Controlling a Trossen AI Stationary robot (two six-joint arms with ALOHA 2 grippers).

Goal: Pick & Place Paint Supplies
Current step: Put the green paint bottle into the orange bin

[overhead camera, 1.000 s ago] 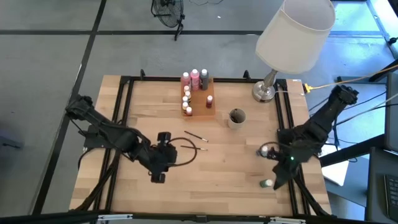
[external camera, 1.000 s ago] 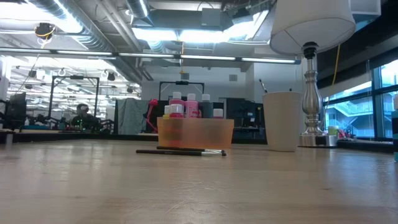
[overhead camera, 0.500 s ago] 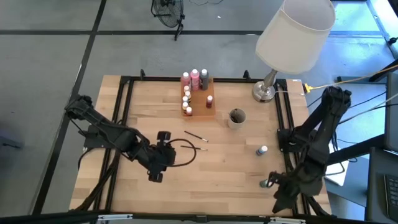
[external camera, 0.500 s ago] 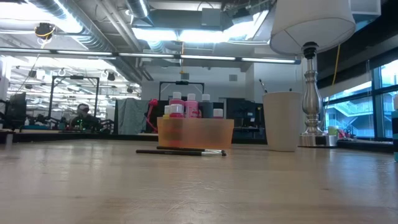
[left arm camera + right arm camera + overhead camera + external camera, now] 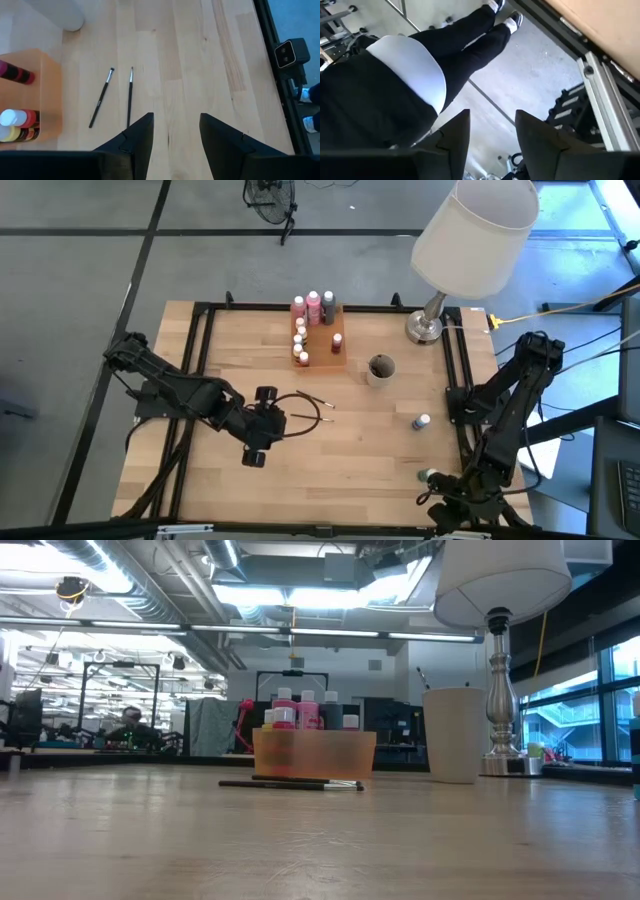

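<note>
Paintbrushes (image 5: 116,96) just ahead of open left pincer (image 5: 176,131).

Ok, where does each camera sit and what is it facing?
High: overhead, looking down on the table; both arms show.
Low: table height, facing the tray, cup and lamp; no arm.
Left wrist: over the brushes; open left hand.
Right wrist: off the table, toward a person; open right hand.
High, low and left wrist views share the brushes and tray.

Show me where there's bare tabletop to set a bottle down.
Free: the wide strip between the left gripper and the lone blue bottle, below the two paintbrushes. Also bare left of the orange tray. Crowded: the back middle, with tray, cup and lamp close together.
</note>
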